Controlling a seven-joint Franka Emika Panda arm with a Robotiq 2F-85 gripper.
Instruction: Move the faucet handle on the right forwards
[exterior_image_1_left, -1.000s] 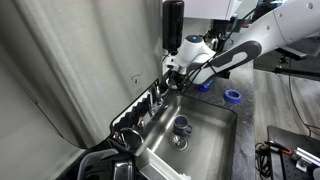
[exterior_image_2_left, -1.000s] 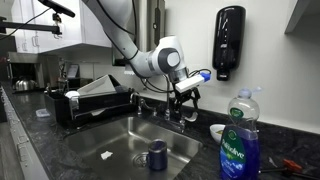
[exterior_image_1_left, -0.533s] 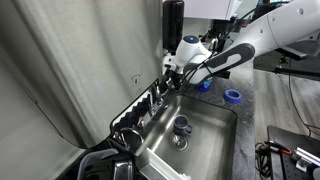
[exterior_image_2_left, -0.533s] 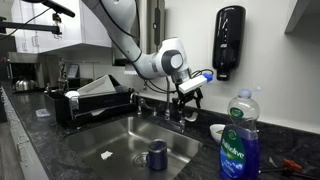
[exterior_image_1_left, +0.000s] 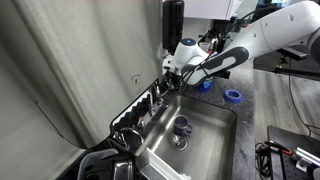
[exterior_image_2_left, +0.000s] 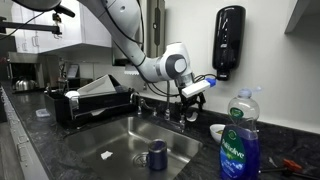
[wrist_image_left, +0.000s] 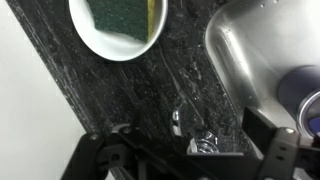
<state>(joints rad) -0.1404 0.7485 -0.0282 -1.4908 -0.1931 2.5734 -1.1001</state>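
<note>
The faucet handle (wrist_image_left: 178, 121), a small chrome lever on a round base, stands on the dark speckled counter at the sink's back edge. In the wrist view it lies between my two dark fingers. My gripper (wrist_image_left: 190, 160) is open and hovers just above it, empty. In an exterior view the gripper (exterior_image_2_left: 191, 96) hangs over the right handle (exterior_image_2_left: 186, 115), next to the curved spout. It also shows in an exterior view (exterior_image_1_left: 173, 76) at the far end of the sink. I cannot tell whether a finger touches the handle.
The steel sink (exterior_image_2_left: 115, 140) holds a blue cup (exterior_image_2_left: 157, 154). A white bowl with a green sponge (wrist_image_left: 115, 25) sits behind the handle. A dish soap bottle (exterior_image_2_left: 240, 142), a wall soap dispenser (exterior_image_2_left: 229, 40) and a dish rack (exterior_image_2_left: 90, 100) surround the sink.
The arm has shifted a little along the sink's back edge and the wrist has tilted, lowering the gripper slightly. The handle looks unmoved.
</note>
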